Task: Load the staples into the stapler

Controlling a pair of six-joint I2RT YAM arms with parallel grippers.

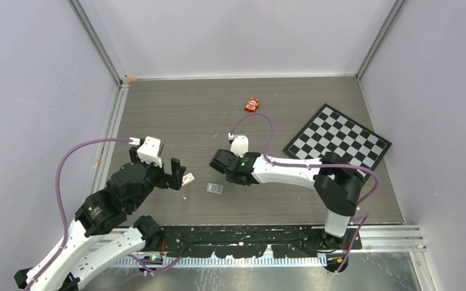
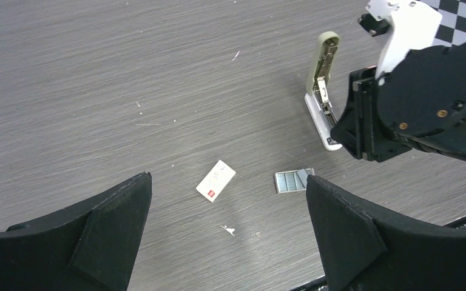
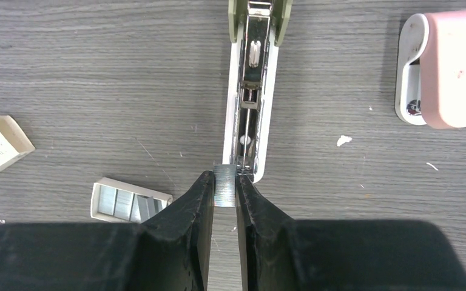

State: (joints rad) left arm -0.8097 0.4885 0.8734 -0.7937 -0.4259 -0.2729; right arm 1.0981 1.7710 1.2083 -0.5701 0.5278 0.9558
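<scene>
- Right wrist view — narrow pinch by the right gripper (image 3: pixel 224 180) on the staples (image 3: pixel 224 194), a short silvery strip touching the near end of the channel
- Lying opened on the table (image 3: pixel 67 73): the stapler (image 3: pixel 252 91), olive top folded back, pale metal channel bared
- Left of it, a grey tray (image 3: pixel 127 200) with more strips; to the right, well apart, a pink-and-white piece (image 3: pixel 443 66)
- Left gripper (image 2: pixel 226 185) spread wide and holding nothing, above a white-and-red box (image 2: pixel 216 180)
</scene>
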